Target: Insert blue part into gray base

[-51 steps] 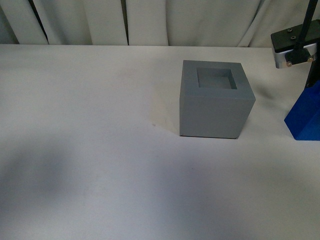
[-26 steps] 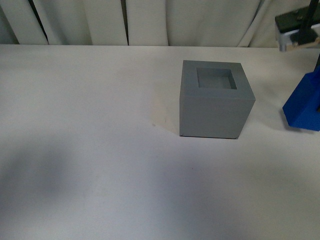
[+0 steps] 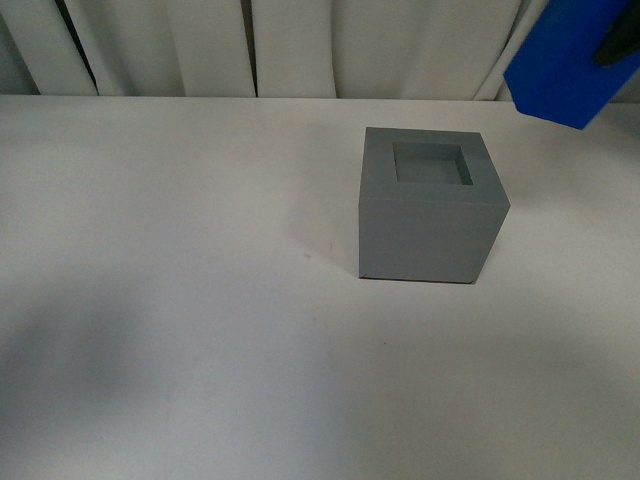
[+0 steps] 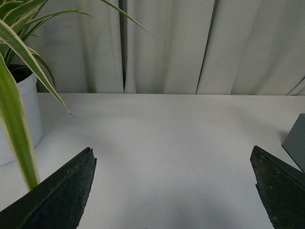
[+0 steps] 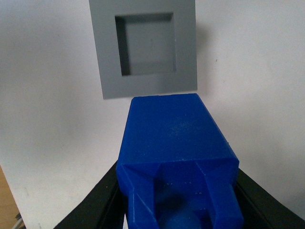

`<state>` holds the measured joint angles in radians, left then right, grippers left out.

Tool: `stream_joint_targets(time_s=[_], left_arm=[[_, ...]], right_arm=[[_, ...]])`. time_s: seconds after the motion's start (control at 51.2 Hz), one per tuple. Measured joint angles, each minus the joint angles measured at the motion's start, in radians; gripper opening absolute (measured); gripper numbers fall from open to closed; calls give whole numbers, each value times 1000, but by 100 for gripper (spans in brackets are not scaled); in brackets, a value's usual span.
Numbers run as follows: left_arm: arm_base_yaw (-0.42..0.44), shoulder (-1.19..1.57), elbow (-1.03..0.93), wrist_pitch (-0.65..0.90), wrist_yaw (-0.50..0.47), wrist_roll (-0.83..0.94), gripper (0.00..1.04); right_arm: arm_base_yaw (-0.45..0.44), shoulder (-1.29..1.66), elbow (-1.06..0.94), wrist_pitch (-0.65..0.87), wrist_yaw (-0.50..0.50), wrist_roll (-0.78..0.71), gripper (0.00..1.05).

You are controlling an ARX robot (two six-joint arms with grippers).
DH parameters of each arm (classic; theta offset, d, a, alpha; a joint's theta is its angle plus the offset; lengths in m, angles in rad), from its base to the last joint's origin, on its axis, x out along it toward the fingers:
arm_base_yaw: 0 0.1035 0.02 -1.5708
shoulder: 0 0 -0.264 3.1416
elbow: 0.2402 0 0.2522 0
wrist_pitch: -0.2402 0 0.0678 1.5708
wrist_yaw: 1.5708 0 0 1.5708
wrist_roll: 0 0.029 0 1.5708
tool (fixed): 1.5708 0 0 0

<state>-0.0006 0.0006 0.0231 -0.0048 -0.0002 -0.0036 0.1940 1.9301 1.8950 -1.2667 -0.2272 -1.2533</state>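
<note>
The gray base (image 3: 430,205) sat on the white worktop (image 3: 180,300), its square recess facing up and the floor of the recess plain to see from the right wrist camera. Behind the base hung a pale pleated curtain (image 3: 300,45). Well off to the base's left stood a striped-leaf plant (image 4: 14,95) in a white pot (image 4: 19,119). On that same side the left tool (image 4: 169,195) hovered low over the worktop. Its dark fingers (image 4: 57,200) were spread wide and released, with only bare worktop between them.

The blue part (image 3: 565,60) hung in the air above and to the right of the base, clear of it and tilted, showing against the curtain. The right tool (image 5: 178,205) was clenched around it, black fingers (image 5: 95,200) pressed to either side near the handle end. From that wrist camera the part's flat far end pointed toward the base and stopped just short of the base's near wall, not over the recess.

A second before, the blue part had been down by the worktop, out to the base's right at about the height of the base's lower half. Half a second before it had only begun to rise. It had since been lifted above the level of the base's top and drawn somewhat closer to it. The base itself had not shifted.
</note>
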Motion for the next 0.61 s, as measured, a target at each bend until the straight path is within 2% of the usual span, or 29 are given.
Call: stream_joint_targets(time_s=[0.293,0.605], left_arm=[[0,0,0,0,0,0,99],[0,0,0,0,0,0,99]], right_arm=[[102,114,107,-11,-5,54,47],[141,153,113,-17,18,58,47]])
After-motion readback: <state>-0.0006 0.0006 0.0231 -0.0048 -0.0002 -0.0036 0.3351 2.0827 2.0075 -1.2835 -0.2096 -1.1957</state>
